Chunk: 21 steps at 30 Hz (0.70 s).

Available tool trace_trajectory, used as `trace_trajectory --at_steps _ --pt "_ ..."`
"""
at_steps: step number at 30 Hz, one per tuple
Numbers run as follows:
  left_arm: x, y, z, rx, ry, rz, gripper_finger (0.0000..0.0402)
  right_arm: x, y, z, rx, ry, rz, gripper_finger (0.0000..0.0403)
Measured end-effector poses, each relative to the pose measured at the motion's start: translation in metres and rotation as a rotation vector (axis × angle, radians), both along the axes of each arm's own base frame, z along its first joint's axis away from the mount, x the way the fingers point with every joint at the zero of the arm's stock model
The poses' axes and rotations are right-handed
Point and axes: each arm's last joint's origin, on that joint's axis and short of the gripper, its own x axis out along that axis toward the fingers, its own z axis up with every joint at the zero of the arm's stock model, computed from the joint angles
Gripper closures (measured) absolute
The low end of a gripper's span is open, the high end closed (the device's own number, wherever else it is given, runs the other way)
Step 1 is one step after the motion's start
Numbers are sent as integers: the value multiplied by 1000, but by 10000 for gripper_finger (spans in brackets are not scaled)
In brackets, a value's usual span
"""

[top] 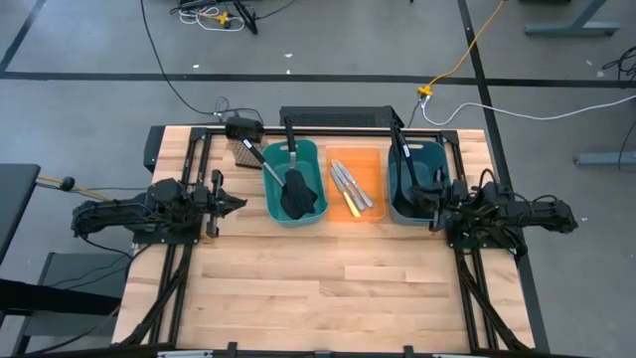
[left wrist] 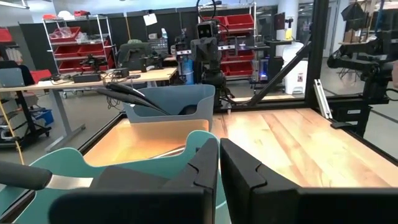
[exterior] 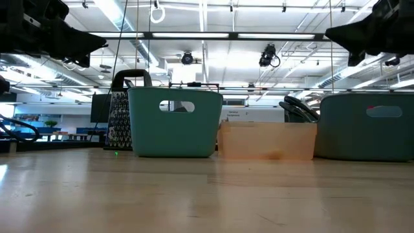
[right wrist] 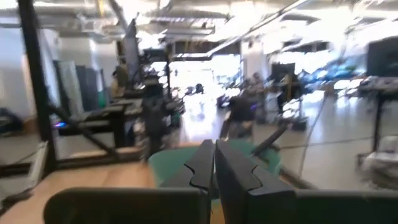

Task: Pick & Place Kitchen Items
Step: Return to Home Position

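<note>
Three bins stand in a row at the table's far middle. The left teal bin holds two black slotted spatulas, their handles leaning on its far rim. Small silver knives lie in the orange bin. The darker teal bin on the right holds black ladles, their handles sticking out over the rim. My left gripper hangs shut and level to the left of the bins, also seen as my left gripper in its wrist view. My right gripper is shut at the right bin's near right corner.
A metal grater stands just left of the left teal bin, near the far edge. A dark frame rail runs along the table's far side. Bare wooden tabletop spreads across the near half.
</note>
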Motion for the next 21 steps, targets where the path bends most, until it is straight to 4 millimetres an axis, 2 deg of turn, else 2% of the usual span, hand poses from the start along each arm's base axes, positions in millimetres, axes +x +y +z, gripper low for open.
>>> trace_trajectory --at_steps 10,21 --pt "0 0 0 0 1 0 383 -2 -3 7 -26 -59 -130 374" --pt "0 0 0 0 0 0 381 -2 -3 7 22 -72 -109 374"
